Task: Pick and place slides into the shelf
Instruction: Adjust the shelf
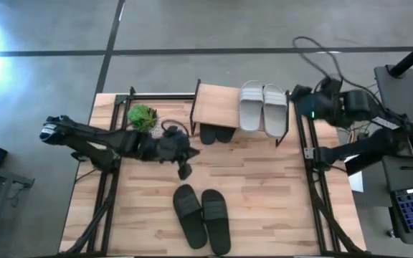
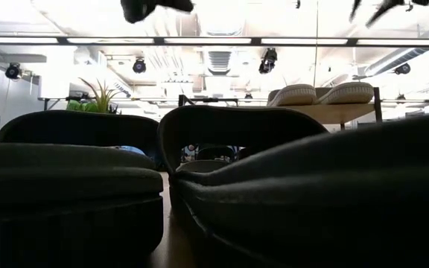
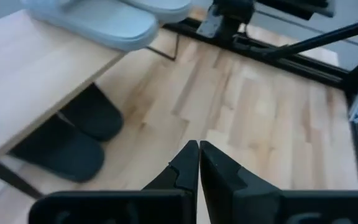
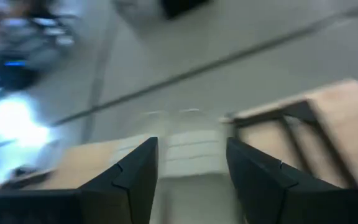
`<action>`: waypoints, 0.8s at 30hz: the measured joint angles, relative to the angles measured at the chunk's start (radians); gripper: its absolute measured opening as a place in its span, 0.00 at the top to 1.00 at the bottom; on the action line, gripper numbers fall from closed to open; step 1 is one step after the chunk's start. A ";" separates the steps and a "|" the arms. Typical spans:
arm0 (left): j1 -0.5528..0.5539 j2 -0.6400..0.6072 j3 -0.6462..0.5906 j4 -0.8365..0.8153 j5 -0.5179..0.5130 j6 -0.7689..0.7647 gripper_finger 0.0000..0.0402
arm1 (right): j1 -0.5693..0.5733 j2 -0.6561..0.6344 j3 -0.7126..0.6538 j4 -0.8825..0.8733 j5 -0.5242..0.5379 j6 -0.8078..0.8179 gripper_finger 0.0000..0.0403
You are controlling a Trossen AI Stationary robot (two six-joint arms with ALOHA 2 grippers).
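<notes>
The shelf (image 1: 217,104) stands at the far middle of the table (image 1: 264,186), a pale wooden plank on thin black metal legs. On its top, toward the right end, lie two light grey slides (image 1: 262,107) side by side, touching, their wide ribbed straps up; in the low view the same pair (image 2: 322,94) shows as two rounded humps on the plank. Under the plank two black slides (image 1: 216,133) are tucked in side by side, their rounded ends sticking out toward the near edge; the left wrist view shows them (image 3: 73,140) matte and smooth on the tabletop beneath the board. A second black pair (image 1: 201,217) lies on the open tabletop near the front edge, close together and slightly angled; it fills the low view with dark, arched rubber straps.

The left gripper (image 1: 184,170) hovers over the table just in front of the shelf, its two dark fingers pressed together with nothing between them. The right gripper (image 4: 190,163) is above the shelf's right end, its fingers spread apart and empty.

A small green plant (image 1: 143,116) stands left of the shelf. The tabletop is light, striped butcher-block wood. No readable writing shows.
</notes>
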 joint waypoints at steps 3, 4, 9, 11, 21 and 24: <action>0.093 -0.039 -0.027 -0.021 0.041 0.023 1.00 | -0.199 -0.016 -0.039 0.040 -0.140 -0.115 0.58; 0.126 -0.052 -0.037 -0.025 0.041 0.026 1.00 | -0.253 -0.014 -0.050 0.056 -0.175 -0.144 0.59; 0.286 -0.137 -0.072 -0.041 0.040 0.057 1.00 | -0.440 0.051 -0.079 0.088 -0.280 -0.196 0.64; 0.347 -0.158 -0.073 -0.087 0.041 0.046 1.00 | -0.510 0.089 -0.086 0.098 -0.328 -0.265 0.67; 0.531 -0.094 -0.136 -0.095 0.130 0.039 1.00 | -0.729 0.226 -0.110 0.239 -0.414 -0.618 0.97; 0.548 -0.065 -0.145 -0.092 0.132 0.039 1.00 | -0.790 0.225 -0.120 0.237 -0.419 -0.657 0.98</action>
